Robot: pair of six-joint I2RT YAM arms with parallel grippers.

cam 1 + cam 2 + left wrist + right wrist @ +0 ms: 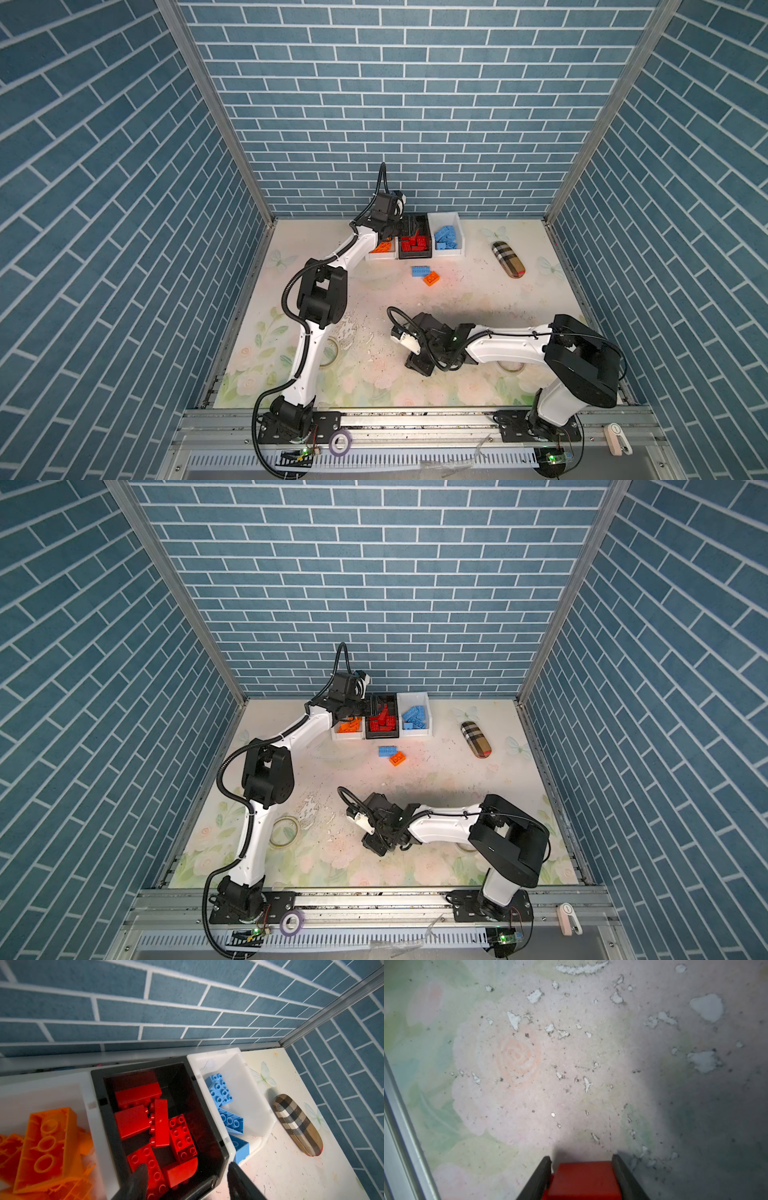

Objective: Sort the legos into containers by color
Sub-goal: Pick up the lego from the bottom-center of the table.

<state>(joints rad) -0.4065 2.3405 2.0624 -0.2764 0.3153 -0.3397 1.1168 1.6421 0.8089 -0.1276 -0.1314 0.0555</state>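
2 grippers: L gripper (187, 1165) jaws apart above black bin (96, 1093); R gripper (581, 1157) tight on red brick (583, 1180).

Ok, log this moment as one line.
left gripper: open over black bin | right gripper: grips red brick | unsorted: blue brick, orange brick

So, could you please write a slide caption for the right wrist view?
Right gripper clasping a red brick over the worn floral table.
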